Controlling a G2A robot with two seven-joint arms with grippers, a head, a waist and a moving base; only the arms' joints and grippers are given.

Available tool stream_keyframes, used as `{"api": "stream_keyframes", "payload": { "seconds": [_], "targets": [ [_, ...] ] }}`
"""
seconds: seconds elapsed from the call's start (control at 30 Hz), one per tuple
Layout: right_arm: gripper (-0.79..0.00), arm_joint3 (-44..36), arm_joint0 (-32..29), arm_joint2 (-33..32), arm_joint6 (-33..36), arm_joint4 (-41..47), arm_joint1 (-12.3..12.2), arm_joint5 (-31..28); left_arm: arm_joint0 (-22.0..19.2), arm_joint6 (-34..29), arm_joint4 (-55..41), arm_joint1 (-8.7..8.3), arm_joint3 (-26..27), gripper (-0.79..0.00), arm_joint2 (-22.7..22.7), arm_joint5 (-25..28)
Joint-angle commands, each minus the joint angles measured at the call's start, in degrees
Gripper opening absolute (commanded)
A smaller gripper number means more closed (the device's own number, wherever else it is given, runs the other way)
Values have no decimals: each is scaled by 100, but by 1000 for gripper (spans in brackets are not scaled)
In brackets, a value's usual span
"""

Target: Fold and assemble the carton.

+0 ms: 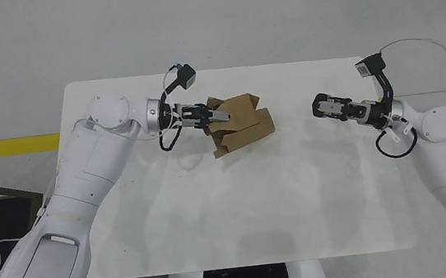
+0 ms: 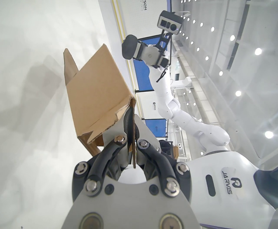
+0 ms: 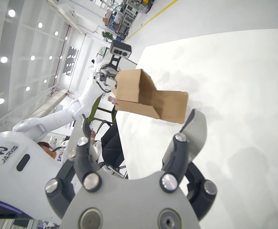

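1. Pinched cardboard sits closest to the left wrist camera. The left tool (image 2: pixel 131 126) is clamped on a creased, slightly crumpled edge of the carton (image 1: pixel 242 124), gripping it from the carton's 9 o'clock side in the top view.
2. The carton is part-opened and skewed, not yet squared. It lies toward 12 o'clock from the middle of the tabletop (image 1: pixel 216 222). Whether it rests on that surface or hangs just above it, I cannot tell.
3. At the carton's 3 o'clock, well apart from it, is the right tool (image 1: pixel 324 107), its jaws standing apart with nothing between them.
4. Likely risk: the only hold is one narrow pinch. A sideways push could pivot the carton about it, tear the edge or pull it free.
5. Likely risk: pressed away from a crease, the unsupported walls may collapse flat instead of squaring.
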State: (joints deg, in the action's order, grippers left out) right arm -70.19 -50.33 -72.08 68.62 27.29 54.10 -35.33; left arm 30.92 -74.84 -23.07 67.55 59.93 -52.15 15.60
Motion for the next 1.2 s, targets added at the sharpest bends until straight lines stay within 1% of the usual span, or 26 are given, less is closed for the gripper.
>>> {"api": "stream_keyframes", "payload": {
  "seconds": [0.0, 0.2, 0.63, 0.93, 1.17],
  "targets": [
    [0, -179, -21, 133, 98, 259, 30, 65, 6, -38, 206, -9, 87, -785, 36, 46],
    [0, -523, 7, 641, 172, 634, 141, 139, 2, -144, 492, 7, 321, -785, 168, 253],
    [0, -398, 226, 1242, 69, 649, 303, 36, -75, -201, 512, 57, 494, -785, 278, 404],
    [0, -170, 389, 1401, -11, 522, 375, -44, -95, -324, 376, 96, 497, -785, 352, 424],
    [0, -117, 389, 1471, -16, 576, 408, -48, -107, -349, 270, 128, 481, -785, 391, 483]
  ]
}}
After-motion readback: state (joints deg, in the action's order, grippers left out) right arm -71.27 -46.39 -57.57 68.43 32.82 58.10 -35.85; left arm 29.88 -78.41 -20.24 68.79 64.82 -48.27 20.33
